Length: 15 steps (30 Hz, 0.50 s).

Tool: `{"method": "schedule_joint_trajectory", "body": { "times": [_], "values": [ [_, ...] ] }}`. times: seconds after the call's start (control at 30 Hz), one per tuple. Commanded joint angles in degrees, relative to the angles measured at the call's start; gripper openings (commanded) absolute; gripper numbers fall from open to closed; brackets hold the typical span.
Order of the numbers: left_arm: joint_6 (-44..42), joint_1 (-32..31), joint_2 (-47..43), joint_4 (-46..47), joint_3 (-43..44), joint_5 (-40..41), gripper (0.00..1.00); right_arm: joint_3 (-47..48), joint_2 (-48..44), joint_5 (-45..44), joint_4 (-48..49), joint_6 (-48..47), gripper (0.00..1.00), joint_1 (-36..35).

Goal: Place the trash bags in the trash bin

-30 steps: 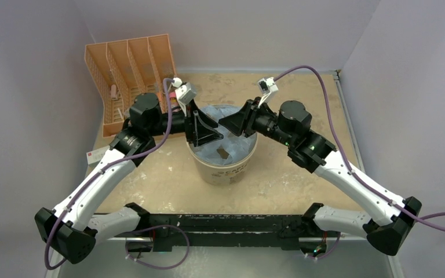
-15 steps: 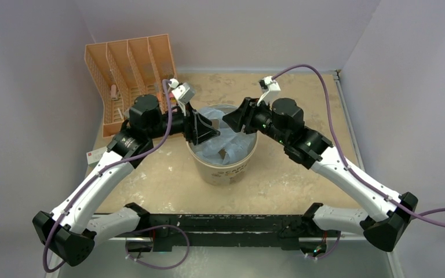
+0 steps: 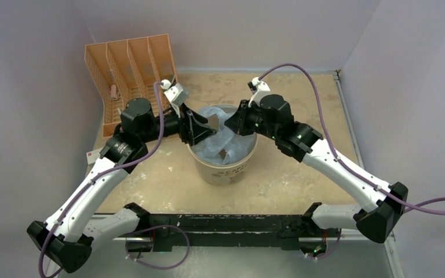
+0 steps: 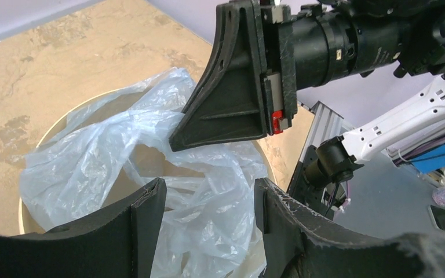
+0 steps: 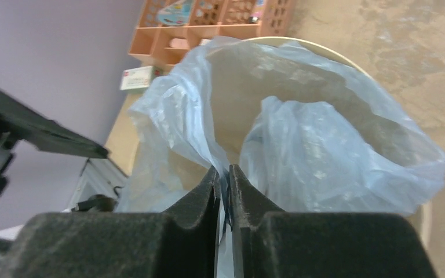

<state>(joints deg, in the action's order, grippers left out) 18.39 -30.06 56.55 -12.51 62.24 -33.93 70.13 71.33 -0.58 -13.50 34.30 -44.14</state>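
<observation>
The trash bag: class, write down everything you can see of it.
The trash bag is thin, translucent light-blue plastic film, crinkled and bunched. It sits inside the cream bin, folds puffing above the rim. The right gripper is shut on one fold; the left gripper hangs open just over it.

The left gripper (image 4: pixel 207 194) holds its fingers well apart; just ahead of and below its tips the right gripper (image 5: pixel 227 174) faces it, pinched almost together on a fold of trash bag (image 5: pixel 324 145)
</observation>
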Motion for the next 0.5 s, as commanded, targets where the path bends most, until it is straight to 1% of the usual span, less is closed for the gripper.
{"method": "schedule_joint_trajectory", "body": {
  "times": [0.0, 0.07, 0.17, 0.23, 0.37, 0.47],
  "values": [
    [-2.71, 0.01, 0.17, -0.25, 2.85, -3.83, 0.58, 1.80, -1.83, 8.21, 7.59, -1.26, 0.11, 0.13],
    [-4.02, 0.01, 1.24, -1.46, 4.02, -6.31, 0.58, 3.77, -1.03, 10.04, 7.53, -2.24, 0.12, 0.17],
    [-4.15, 0.01, 1.95, -0.68, 4.73, -8.93, 0.58, 5.00, -0.55, 12.04, 6.92, -2.26, 0.17, 0.11],
    [-3.54, 0.01, 1.86, 0.72, 4.58, -9.05, 0.59, 4.78, -0.80, 14.02, 8.02, -1.02, 0.21, 0.15],
    [-3.54, 0.01, 2.84, 0.65, 5.28, -8.04, 0.60, 4.19, -2.47, 14.61, 11.26, 0.85, 0.22, 0.16],
    [-3.41, 0.01, 4.88, -0.55, 6.35, -9.70, 0.60, 3.66, -3.22, 19.64, 13.14, 1.54, 0.20, 0.12]
  ]
}}
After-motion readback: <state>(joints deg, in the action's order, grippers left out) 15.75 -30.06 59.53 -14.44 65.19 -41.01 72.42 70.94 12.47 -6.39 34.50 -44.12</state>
